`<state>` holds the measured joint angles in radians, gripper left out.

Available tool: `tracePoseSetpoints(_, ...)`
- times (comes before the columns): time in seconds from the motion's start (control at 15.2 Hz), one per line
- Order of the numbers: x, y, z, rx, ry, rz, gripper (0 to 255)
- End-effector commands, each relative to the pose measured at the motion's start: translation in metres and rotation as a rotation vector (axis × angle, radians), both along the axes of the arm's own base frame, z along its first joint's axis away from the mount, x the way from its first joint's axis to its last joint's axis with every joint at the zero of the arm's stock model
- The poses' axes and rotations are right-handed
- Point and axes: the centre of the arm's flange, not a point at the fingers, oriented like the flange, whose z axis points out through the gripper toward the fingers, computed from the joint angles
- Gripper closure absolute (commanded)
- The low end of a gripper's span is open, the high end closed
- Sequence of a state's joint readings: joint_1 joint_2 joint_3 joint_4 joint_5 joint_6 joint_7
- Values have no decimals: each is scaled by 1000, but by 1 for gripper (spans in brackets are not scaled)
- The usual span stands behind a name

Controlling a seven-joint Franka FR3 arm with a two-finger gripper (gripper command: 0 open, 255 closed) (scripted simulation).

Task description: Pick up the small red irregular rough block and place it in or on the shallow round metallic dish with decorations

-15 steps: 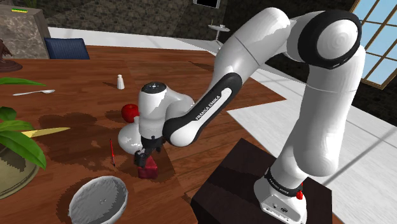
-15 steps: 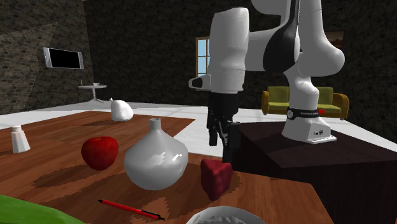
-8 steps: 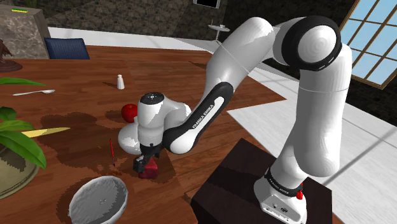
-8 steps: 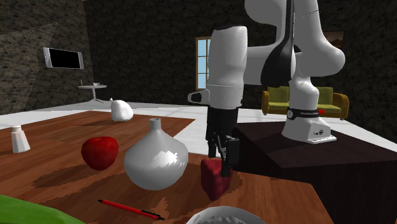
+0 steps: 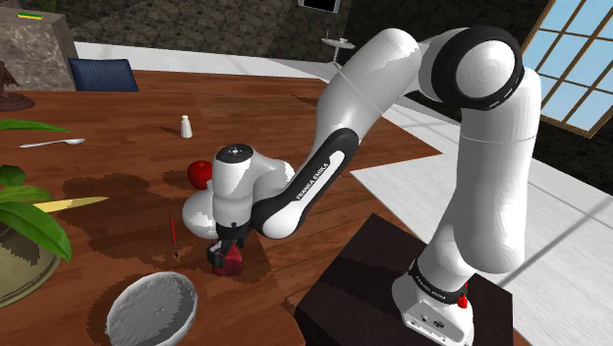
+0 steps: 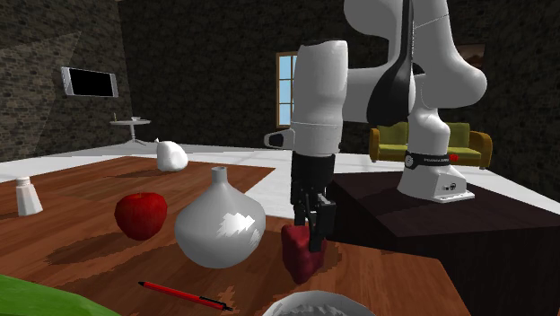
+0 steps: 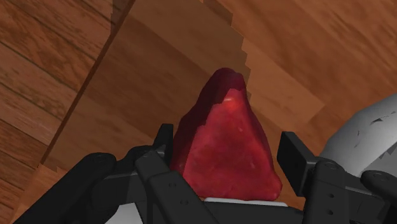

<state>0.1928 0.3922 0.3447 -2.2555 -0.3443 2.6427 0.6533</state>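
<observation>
The small dark red rough block (image 5: 232,261) (image 6: 299,258) (image 7: 229,153) sits on the wooden table (image 5: 128,157), just in front of the stand. My black gripper (image 5: 224,254) (image 6: 310,235) (image 7: 226,143) points down over it, with one finger on each side, shut on its upper part. The shallow round grey dish (image 5: 120,295) lies toward the shoulder view's lower left of the block, about a hand's width away. Its rim (image 6: 314,300) shows at the bottom edge of the second exterior view.
A white round vase (image 5: 199,211) (image 6: 220,224) (image 7: 369,137) stands close beside the gripper. A red apple (image 5: 200,174) (image 6: 141,215) and a red pen (image 5: 173,236) (image 6: 184,296) lie near. Farther off are a white shaker (image 5: 185,126), a spoon (image 5: 49,144) and plant leaves (image 5: 29,226). The dark stand (image 5: 393,285) borders the table.
The gripper came down from just above the block until its fingers straddled it, then the fingers closed on it. The block has not moved.
</observation>
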Motion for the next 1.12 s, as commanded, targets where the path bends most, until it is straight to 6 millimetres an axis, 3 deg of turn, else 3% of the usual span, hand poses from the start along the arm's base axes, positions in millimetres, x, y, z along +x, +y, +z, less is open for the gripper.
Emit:
tracePoseSetpoints(0.0, 0, 0, -1, 0, 1, 1, 255)
tracePoseSetpoints(0.53, 0, 0, -1, 0, 1, 1, 255)
tracePoseSetpoints(1.06, 0, 0, 42, 0, 1, 1, 255)
